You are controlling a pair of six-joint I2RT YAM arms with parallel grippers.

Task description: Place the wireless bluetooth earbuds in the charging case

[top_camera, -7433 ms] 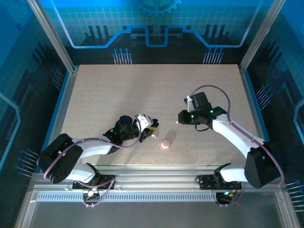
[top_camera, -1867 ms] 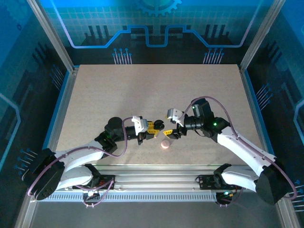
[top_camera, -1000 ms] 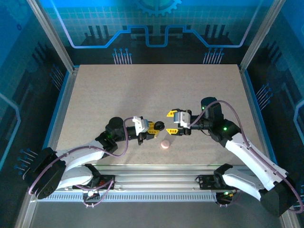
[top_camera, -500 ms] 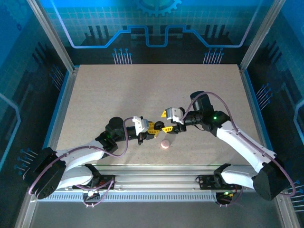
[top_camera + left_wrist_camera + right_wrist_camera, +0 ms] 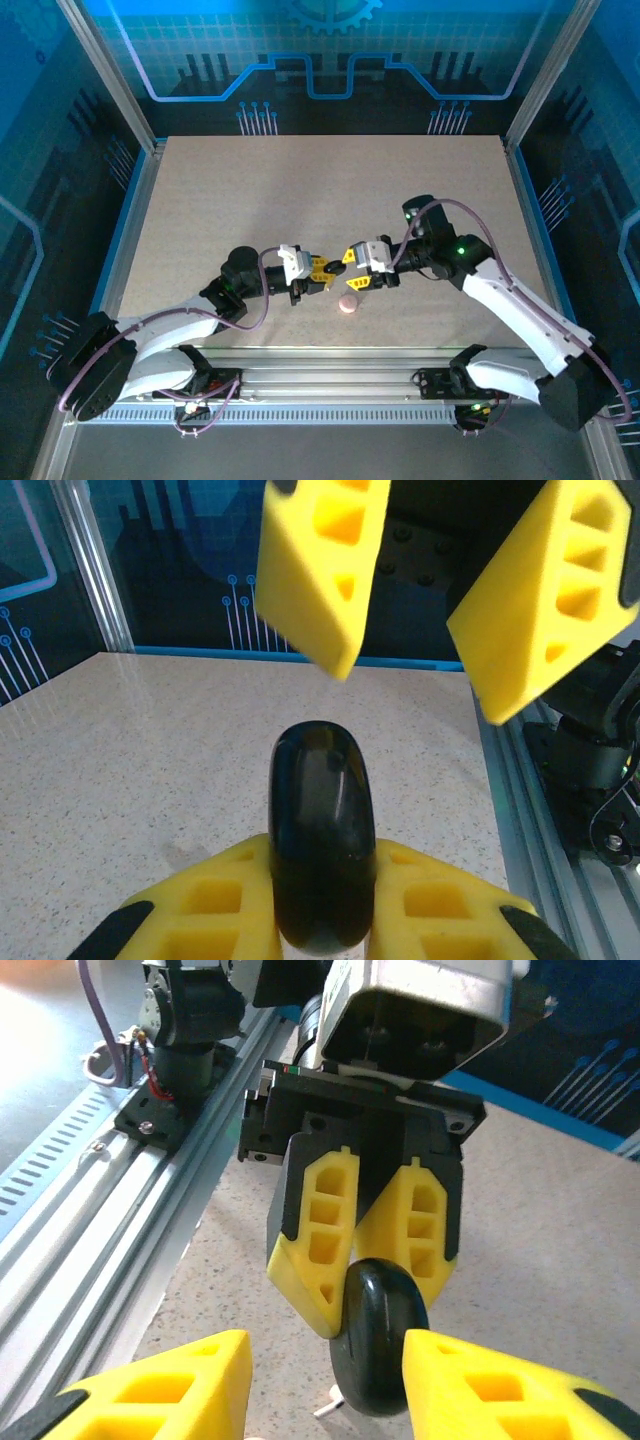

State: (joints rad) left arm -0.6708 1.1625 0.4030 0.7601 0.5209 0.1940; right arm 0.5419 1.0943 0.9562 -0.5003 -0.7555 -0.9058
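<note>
A round black charging case (image 5: 322, 850) stands on edge between the yellow fingers (image 5: 215, 900) of my left gripper (image 5: 325, 270), which is shut on it. The same case (image 5: 378, 1345) hangs above the table in the right wrist view, with the left gripper (image 5: 380, 1280) behind it. My right gripper (image 5: 355, 271) faces the left one, open. One of its fingers (image 5: 500, 1390) is just short of the case and the other (image 5: 170, 1395) stands well apart. A tiny pale earbud (image 5: 335, 1407) lies on the table under the case. The black earbuds are hidden.
A pink pebble-like case (image 5: 347, 304) lies on the table just in front of both grippers. The metal rail (image 5: 120, 1190) at the table's near edge runs close by, with the arm bases behind it. Blue walls and posts (image 5: 110, 75) enclose the table.
My right gripper has swung in from the right until its fingers are just short of the black case. My left gripper has risen with the case.
</note>
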